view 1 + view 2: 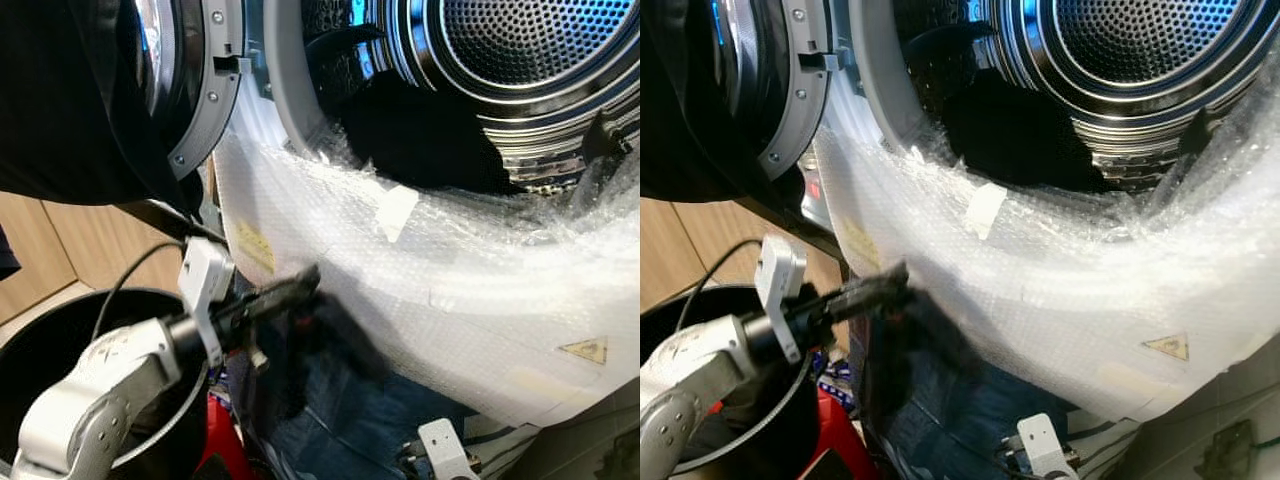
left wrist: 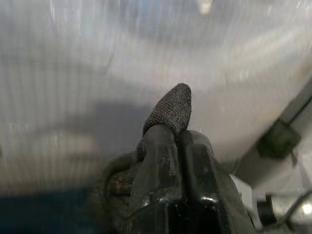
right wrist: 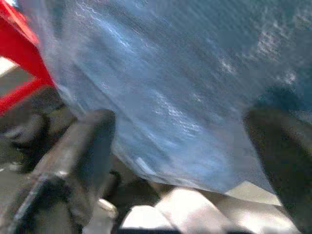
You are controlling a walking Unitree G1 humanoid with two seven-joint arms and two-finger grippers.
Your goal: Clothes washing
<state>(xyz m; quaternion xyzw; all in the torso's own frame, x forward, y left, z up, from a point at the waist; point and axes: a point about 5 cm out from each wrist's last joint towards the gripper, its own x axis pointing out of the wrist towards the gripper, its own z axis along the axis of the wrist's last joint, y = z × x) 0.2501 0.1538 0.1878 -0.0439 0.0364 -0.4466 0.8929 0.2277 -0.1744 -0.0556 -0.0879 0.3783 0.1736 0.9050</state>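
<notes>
A home laundry corner. A front-loading washing machine (image 1: 300, 120) fills the far side, its round door (image 1: 190, 90) swung open to the left and its perforated steel drum (image 1: 520, 50) exposed, bubble wrap (image 1: 450, 270) draped over its front. Wood-panelled cabinetry (image 1: 40, 250) stands at left, and a black basket (image 1: 30, 350) sits near on the floor.

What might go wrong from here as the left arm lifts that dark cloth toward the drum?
The left tool pinches only a small fold of the dark garment, so it may slip free. The hanging cloth could drag on the bubble wrap covering the washer front and snag. The right tool, open in front of a blue plastic sheet, may tangle.
</notes>
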